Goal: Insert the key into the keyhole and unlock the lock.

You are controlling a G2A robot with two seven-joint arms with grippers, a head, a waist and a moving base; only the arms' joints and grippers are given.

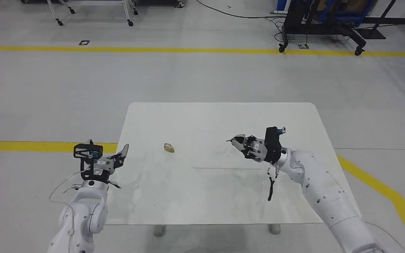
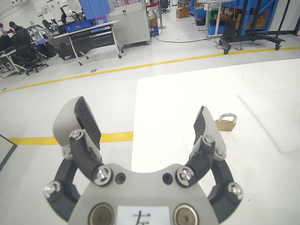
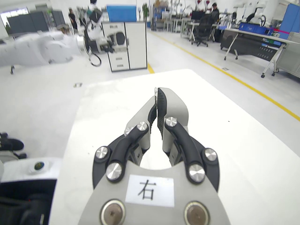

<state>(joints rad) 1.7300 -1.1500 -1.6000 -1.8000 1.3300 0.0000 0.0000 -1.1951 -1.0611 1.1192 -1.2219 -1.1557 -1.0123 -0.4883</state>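
— Between the right jaws, pressed together at the tips, sits a small silver metal key [image 3: 155, 92], with just a sliver poking out past the ribbed pads [image 3: 161, 108]. It looks thin, stiff and light, and I'd say slippery. A flat bit of metal could twist in that pinch when it meets the keyhole.

— Agreed, so the hold belongs on the flat head with the blade left free. How much blade is free I can't tell. And the left jaws?

— Spread wide with nothing between them, hovering across the bench's left edge and pointing ahead, to the left of the small brass padlock with its silver steel shackle [image 2: 226, 122].

— That padlock looks dense for its size, rigid and smooth-sided. It rests loose on the white bench [image 1: 209, 196], well apart from both arms and roughly between them. Its keyhole I can't make out. Unheld, it will likely skate away if a key pushes at it.

— So my guess is that the left jaws should clamp the brass body across its broad faces, clear of the shackle and the keyhole end.

— Now the poses. The right arm [image 1: 316, 186] lies out low over the bench's right half, its jaws pointing toward the padlock. The left arm [image 1: 88, 212] stands bent just off the bench's near left corner.
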